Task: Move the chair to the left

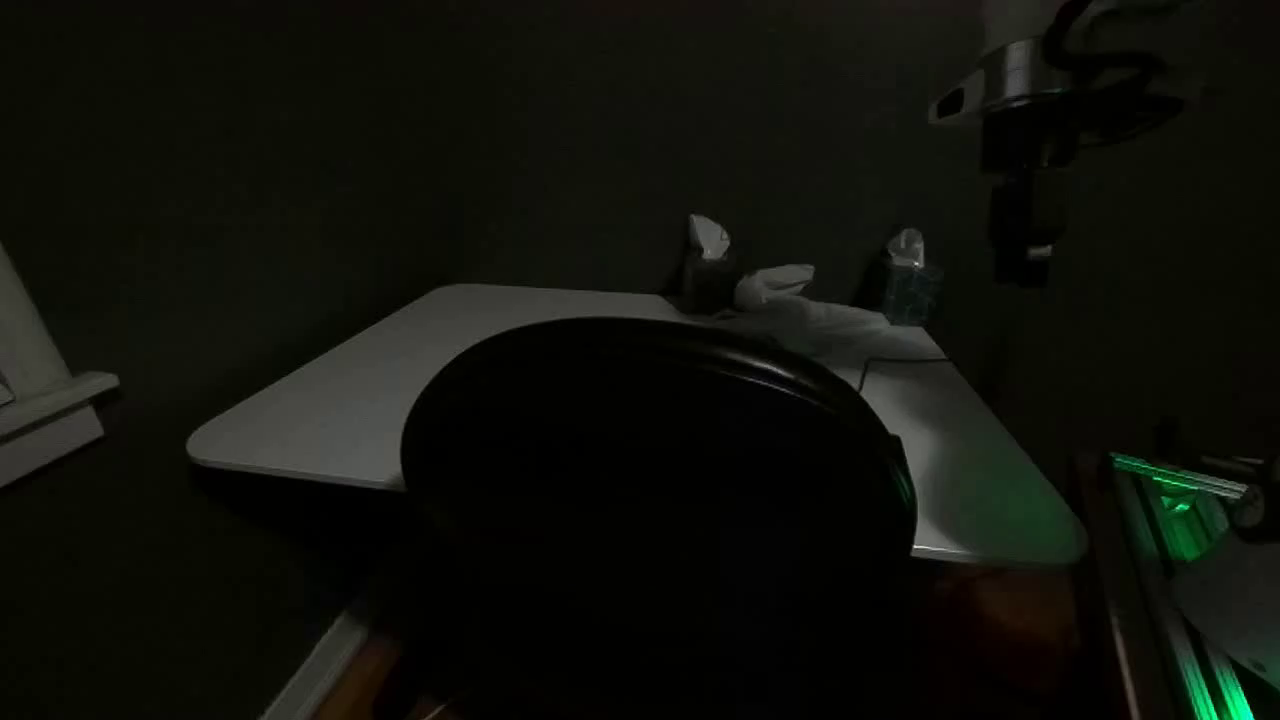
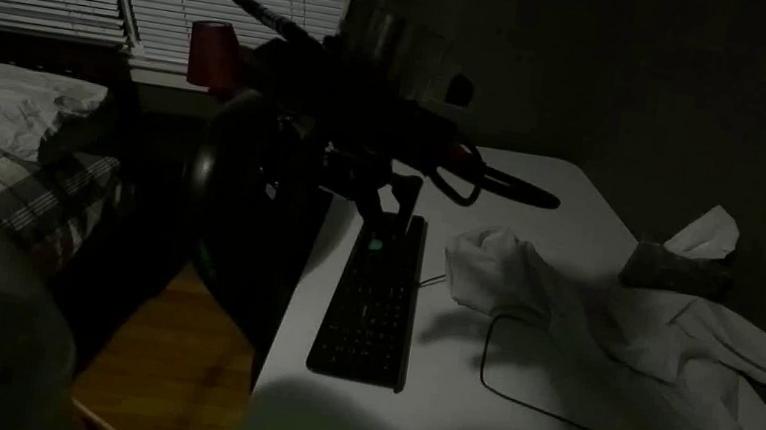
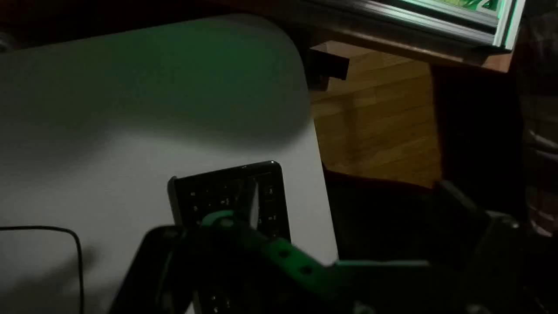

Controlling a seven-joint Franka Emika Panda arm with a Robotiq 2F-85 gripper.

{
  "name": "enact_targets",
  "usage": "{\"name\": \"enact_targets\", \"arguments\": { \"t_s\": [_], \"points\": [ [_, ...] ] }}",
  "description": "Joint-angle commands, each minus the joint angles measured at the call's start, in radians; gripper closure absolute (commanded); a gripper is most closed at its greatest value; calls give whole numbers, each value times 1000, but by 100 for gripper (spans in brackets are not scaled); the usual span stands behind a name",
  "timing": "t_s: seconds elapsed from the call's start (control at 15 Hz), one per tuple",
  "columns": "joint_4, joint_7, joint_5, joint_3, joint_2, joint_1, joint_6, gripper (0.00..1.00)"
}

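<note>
The chair (image 1: 660,500) is a large black dome-shaped backrest standing before the white table and covering much of it in an exterior view. It also shows as a dark curved shape (image 2: 225,209) beside the table edge, partly hidden behind the arm. In the wrist view a dark area right of the table edge appears to be the chair (image 3: 379,213). My gripper (image 3: 351,196) is open, its fingers wide apart across the table edge line, with nothing seen between them. In both exterior views the gripper (image 1: 1022,268) (image 2: 387,208) hangs above table height, apart from the chair's backrest.
The white table (image 1: 320,400) carries a black keyboard (image 2: 369,317), a crumpled white cloth (image 2: 508,276), a thin cable (image 2: 535,407) and tissue boxes (image 1: 710,280) (image 1: 910,290). A bed (image 2: 9,188) and a red lamp (image 2: 213,53) stand beyond the chair. The room is very dark.
</note>
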Motion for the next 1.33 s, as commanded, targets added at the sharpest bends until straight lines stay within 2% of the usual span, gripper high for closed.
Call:
{"name": "enact_targets", "arguments": {
  "t_s": [0.0, 0.67, 0.8, 1.07, 1.27],
  "points": [
    [2, -5, 6, 10, 2, -10, -3, 0],
    [2, -5, 6, 10, 2, -10, -3, 0],
    [24, 28, 42, 29, 51, 20, 33, 0],
    [95, 228, 184, 112, 183, 56, 136, 0],
    [190, 371, 308, 160, 331, 77, 181, 0]
  ]
}}
